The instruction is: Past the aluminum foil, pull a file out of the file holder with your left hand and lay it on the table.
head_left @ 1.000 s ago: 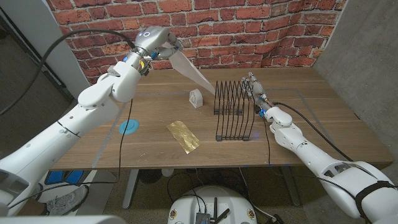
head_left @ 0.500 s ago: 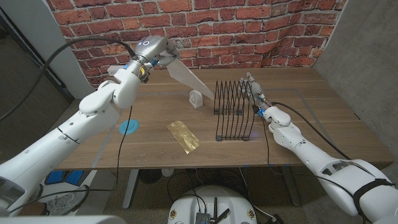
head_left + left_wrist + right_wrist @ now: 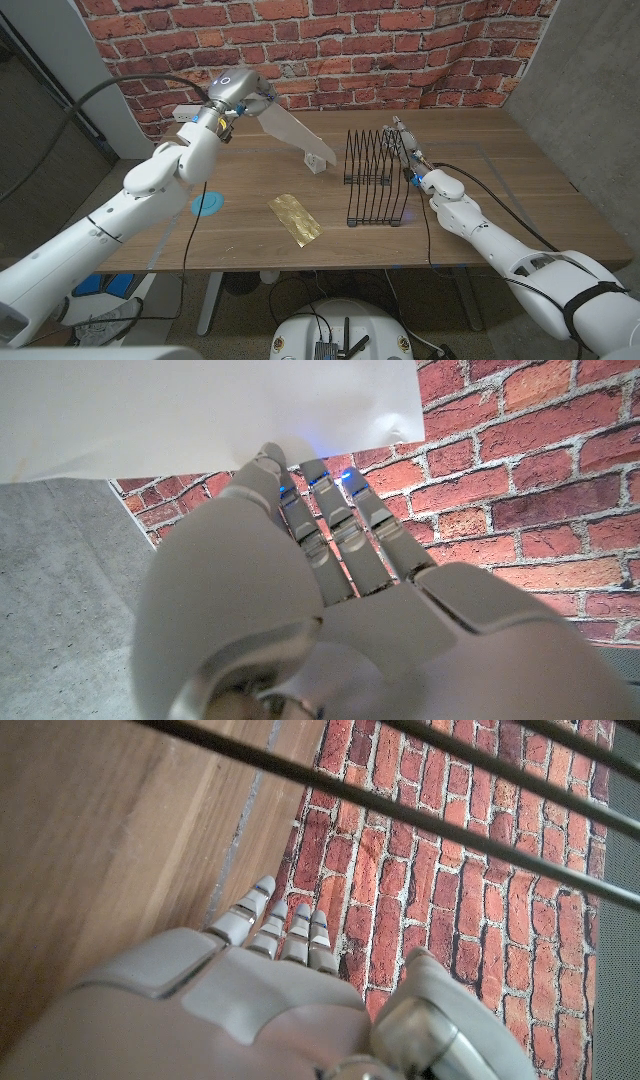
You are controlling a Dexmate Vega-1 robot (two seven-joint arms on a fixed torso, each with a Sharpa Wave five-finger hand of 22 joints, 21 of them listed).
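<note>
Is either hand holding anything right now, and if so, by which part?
The left hand holds the white file by its upper end, lifted clear of the file holder. The right hand stands beside the holder, holding nothing.

Table [image 3: 260, 185]: wood, brown, visible grain, matt, smooth. File holder [image 3: 375, 180]: thin black metal wire, slight sheen. Aluminum foil [image 3: 294, 218]: crinkled, golden, shiny. File [image 3: 292, 132]: paper or thin card, pale, matt, smooth; in left wrist view white and plain. Left hand [image 3: 240, 92]: grey plastic shell, smooth, semi-gloss. Right hand [image 3: 405, 145]: same grey plastic look. Wall [image 3: 400, 50]: hanging sheet printed with red bricks, matt. Blue round sticker [image 3: 206, 204]: flat, matt.
</note>
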